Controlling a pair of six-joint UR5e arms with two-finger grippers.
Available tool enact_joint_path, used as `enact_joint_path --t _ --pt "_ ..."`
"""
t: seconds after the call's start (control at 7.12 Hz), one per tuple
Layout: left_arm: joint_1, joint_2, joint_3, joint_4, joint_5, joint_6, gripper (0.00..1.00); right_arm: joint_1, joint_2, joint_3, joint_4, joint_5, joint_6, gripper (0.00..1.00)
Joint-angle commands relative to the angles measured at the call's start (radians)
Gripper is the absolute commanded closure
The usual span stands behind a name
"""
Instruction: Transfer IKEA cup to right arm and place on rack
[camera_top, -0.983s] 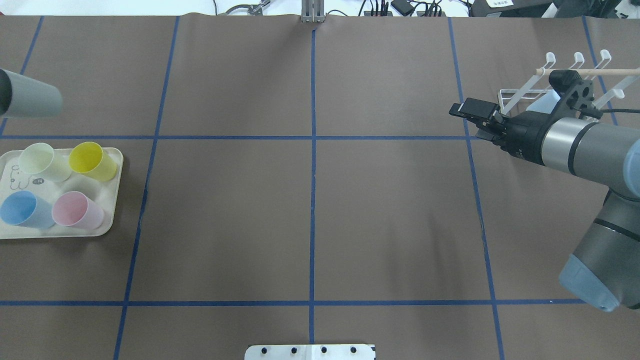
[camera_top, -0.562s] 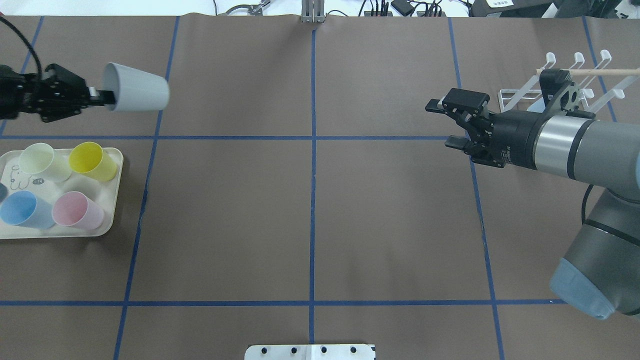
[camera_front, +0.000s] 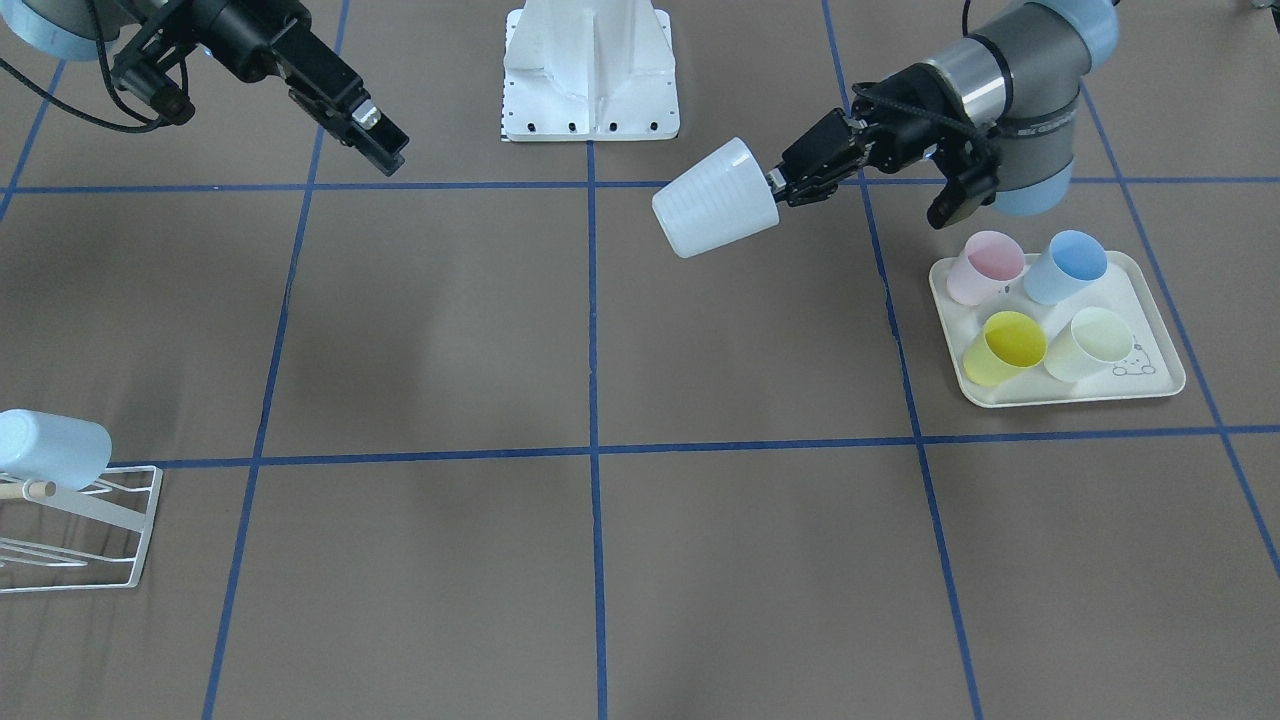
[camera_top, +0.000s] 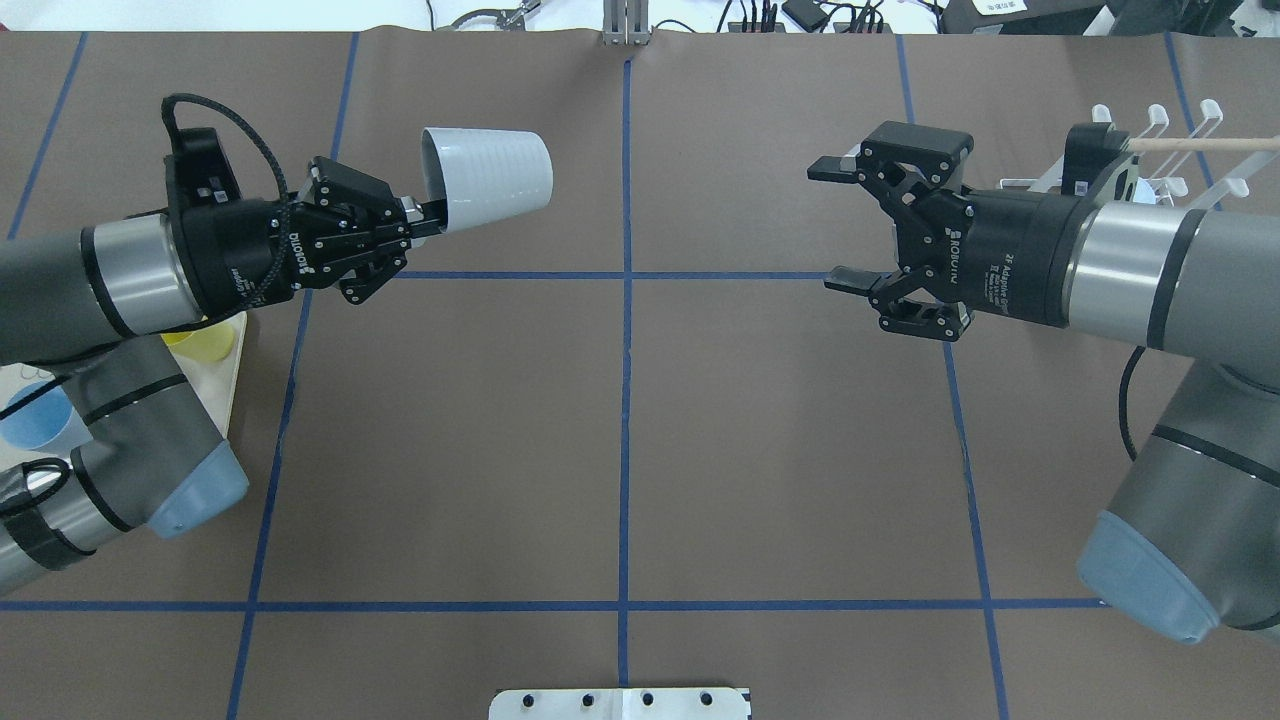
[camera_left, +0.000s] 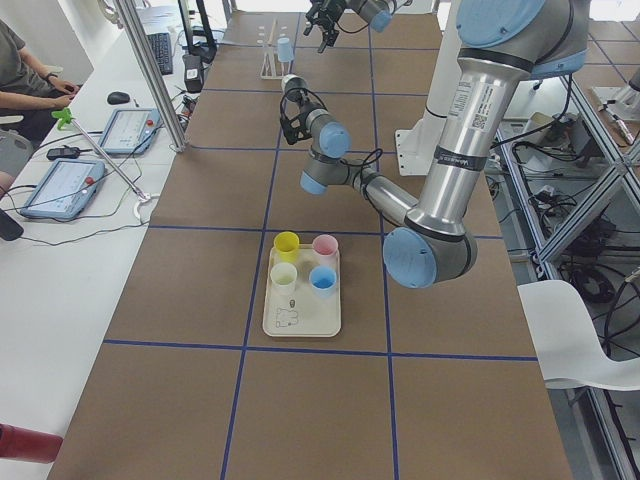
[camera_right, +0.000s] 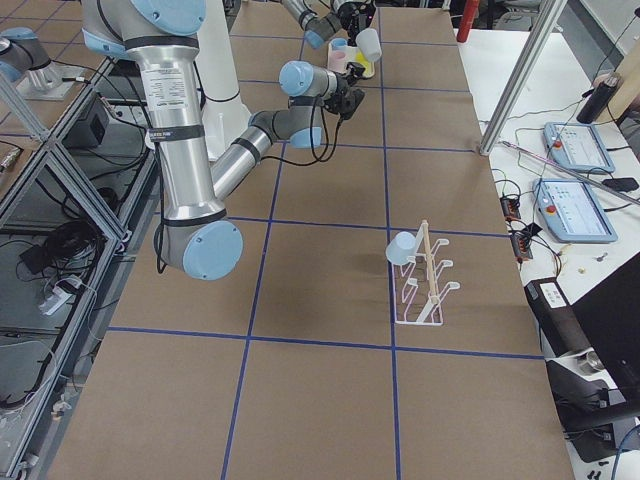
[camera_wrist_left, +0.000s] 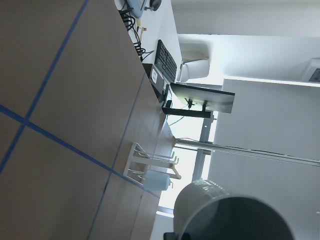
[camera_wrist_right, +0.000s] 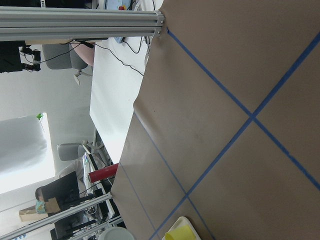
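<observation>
**Step in hand: hand-over.** The left end effector (camera_top: 425, 208) is clamped on the rim of the white cup (camera_top: 490, 180), one finger inside the mouth and one outside. We find the cup held sideways in the air above the tabletop (camera_top: 620, 450), left of the centre line, with its closed base pointing toward the right arm. The right end effector (camera_top: 833, 228) has its fingers spread wide. It faces the cup and is well apart from it, across the centre line.

We recommend the following:
1. Bring both wrists onto one axis. In the overhead view the open fingers appear slightly offset from the cup's axis, so we remove that offset first.
2. Close the gap until the cup's body lies between the right fingers. The wall tapers toward the base, so we judge a grip well up the body less likely to slip.
3. Release the left clamp only once the right one is firm.

**Pose.** Both forearms reach in near-level from opposite sides, with the wrists pointed at each other. The rack (camera_right: 420, 290) stands at the right end of the tabletop, with a light blue cup (camera_right: 403, 248) on it.
</observation>
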Motion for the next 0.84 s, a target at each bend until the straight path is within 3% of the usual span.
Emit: enact_joint_path --t 0.0,0.28,0.7 --pt "0.078 -0.057 0.053 -0.123 0.129 -0.076 1.0 -0.006 0.048 0.004 0.029 0.0 0.116 0.0" --pt "0.098 -0.136 0.103 -0.117 0.136 -0.106 1.0 -0.02 0.091 -0.022 0.026 -0.008 0.124 0.0" --pt "0.107 -0.16 0.114 -0.098 0.126 -0.095 1.0 -0.026 0.166 -0.095 0.018 -0.009 0.121 0.0"
